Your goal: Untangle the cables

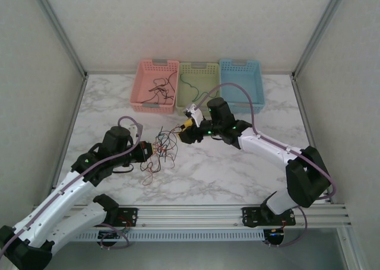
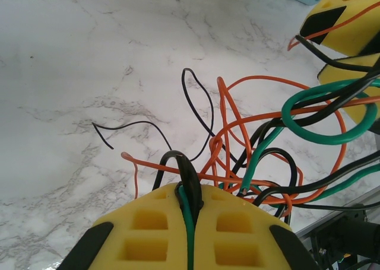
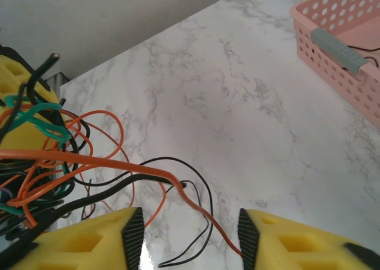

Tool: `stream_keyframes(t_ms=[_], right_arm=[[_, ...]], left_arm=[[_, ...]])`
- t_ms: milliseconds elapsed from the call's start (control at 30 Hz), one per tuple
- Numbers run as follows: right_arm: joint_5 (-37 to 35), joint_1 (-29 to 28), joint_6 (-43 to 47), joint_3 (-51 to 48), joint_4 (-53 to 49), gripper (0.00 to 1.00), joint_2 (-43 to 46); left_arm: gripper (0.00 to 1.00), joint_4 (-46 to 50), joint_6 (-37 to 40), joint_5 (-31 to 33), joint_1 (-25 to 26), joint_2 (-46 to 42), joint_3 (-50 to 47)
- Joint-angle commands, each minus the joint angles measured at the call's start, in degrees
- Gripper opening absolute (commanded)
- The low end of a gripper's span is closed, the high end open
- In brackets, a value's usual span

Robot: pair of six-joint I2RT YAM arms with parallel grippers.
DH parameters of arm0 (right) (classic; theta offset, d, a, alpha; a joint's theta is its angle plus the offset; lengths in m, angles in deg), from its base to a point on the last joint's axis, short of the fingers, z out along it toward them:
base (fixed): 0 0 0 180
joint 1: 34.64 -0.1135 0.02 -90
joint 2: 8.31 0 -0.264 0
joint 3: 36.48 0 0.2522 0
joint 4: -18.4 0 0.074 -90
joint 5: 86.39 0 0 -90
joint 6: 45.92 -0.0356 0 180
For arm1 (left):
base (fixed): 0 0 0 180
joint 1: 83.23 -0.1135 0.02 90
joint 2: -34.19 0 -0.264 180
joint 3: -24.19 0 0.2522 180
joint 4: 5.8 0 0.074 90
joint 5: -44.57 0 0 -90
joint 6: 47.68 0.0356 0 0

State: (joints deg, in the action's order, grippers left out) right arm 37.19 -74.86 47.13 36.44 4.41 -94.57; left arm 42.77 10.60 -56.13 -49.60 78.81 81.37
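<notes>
A: Cables (image 1: 159, 151) bunched above the tabletop (image 1: 237, 175), well short of the pink basket (image 1: 142, 86) – pinned how?
B: Clamped at black and green strands (image 2: 185, 172) by left claw (image 2: 190, 193), likely as anchor; right claw (image 3: 191, 234) spread apart around an orange wire (image 3: 119, 165), seemingly to draw it free

- The left gripper (image 1: 146, 153) sits at the left edge of a messy bunch of cables (image 1: 162, 150).
- The right gripper (image 1: 184, 132) is at the bunch's far right corner, so the bunch lies between the two grippers.
- Behind the right gripper, three baskets stand side by side: a pink basket (image 1: 142, 87), a green basket (image 1: 200, 91) and a blue basket (image 1: 242, 86).
- A few dark wires (image 1: 160, 91) lie in the pink basket.
</notes>
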Motion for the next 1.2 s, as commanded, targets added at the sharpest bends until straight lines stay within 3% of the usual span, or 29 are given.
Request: stream_keyframes(t_ms=[0, 167, 333, 367, 467, 533, 833, 1167], right_arm=[[-1.33, 0.24, 1.7, 2.27, 1.11, 0.41, -0.49], [-1.03, 0.24, 1.78, 2.48, 1.17, 0.17, -0.88], [-1.59, 0.57, 1.87, 1.51, 2.15, 0.09, -0.32], [-1.59, 0.59, 1.87, 1.49, 2.16, 0.1, -0.31], [-2.42, 0.63, 1.95, 1.4, 2.25, 0.33, -0.39], [-2.76, 0.68, 1.96, 1.4, 2.49, 0.41, -0.57], [-1.12, 0.68, 2.76, 3.41, 2.58, 0.46, -2.82], [-0.99, 0.76, 1.79, 2.4, 4.77, 0.03, -1.36]], left_arm=[[0.0, 1.15, 0.44, -1.37, -0.4, -0.31, 1.79], [0.0, 1.23, 0.35, -1.4, -0.39, -0.56, 1.77], [0.0, 1.35, 0.35, -1.42, -0.32, -0.57, 1.75], [0.0, 1.32, 0.35, -1.46, -0.35, -0.53, 1.67], [0.0, 1.26, 0.35, -1.56, -0.33, -0.46, 1.72], [0.0, 1.24, 0.35, -1.68, -0.32, -0.5, 1.67], [0.0, 1.05, 0.35, -1.96, -0.31, -0.18, 1.41], [0.0, 0.77, 0.08, -1.5, -0.27, -0.29, 0.86]])
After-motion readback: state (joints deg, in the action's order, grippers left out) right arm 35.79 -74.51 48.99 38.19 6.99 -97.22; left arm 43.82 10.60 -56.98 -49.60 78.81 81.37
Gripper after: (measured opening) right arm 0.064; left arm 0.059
